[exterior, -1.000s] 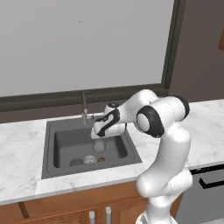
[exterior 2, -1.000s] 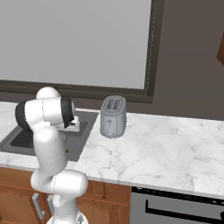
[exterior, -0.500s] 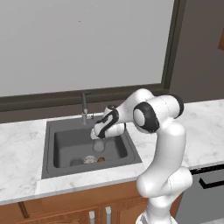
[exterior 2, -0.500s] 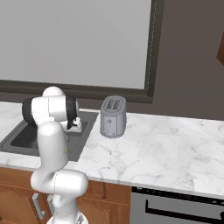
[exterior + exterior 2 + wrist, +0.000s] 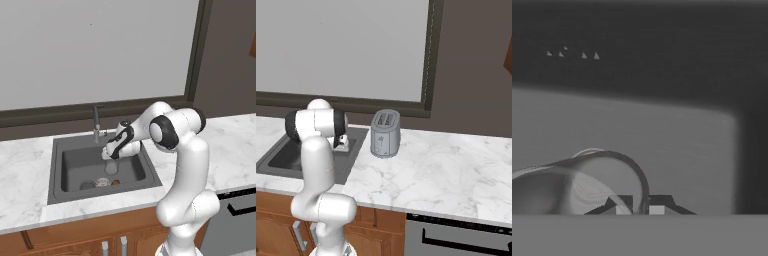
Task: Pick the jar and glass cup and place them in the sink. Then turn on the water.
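Marble bench point(image 5: 25, 175) under a big window, dark sink point(image 5: 75, 167) set into it, with a toaster point(image 5: 385, 133) off to the right. The end effector point(image 5: 111, 156) hangs over the basin, clamped on the glass cup's point(image 5: 111, 167) rim. The jar point(image 5: 102, 182) sits on the sink floor near the drain, right below the cup.
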